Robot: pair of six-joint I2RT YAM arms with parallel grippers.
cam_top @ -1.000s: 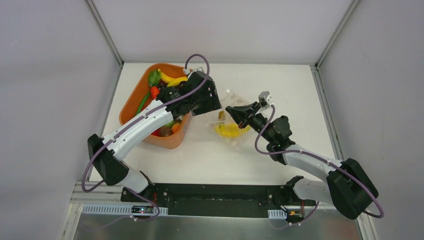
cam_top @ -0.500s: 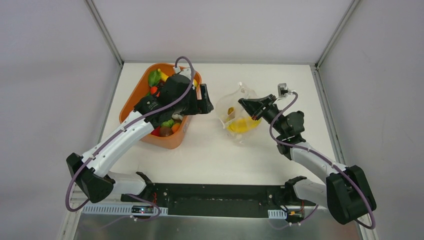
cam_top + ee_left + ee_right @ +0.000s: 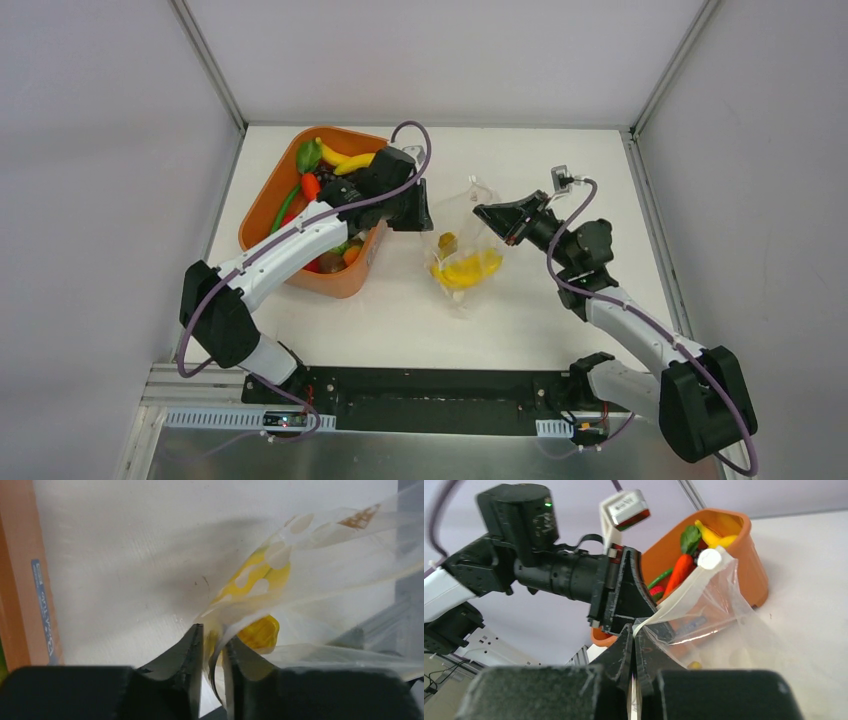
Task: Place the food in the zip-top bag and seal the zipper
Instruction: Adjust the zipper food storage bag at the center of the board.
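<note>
Clear zip-top bag [image 3: 462, 225] with a yellow banana [image 3: 465, 268] hangs between our left claw [image 3: 212, 634] and right claw [image 3: 634, 630], both pinched on its rim; slipping film could spill it.

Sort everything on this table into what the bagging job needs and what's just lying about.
Belongs to the job: zip-top bag, zipper, banana inside it, remaining food, left tool, right tool (both pinching the bag).
Just there: orange tub holding that food, table.
</note>
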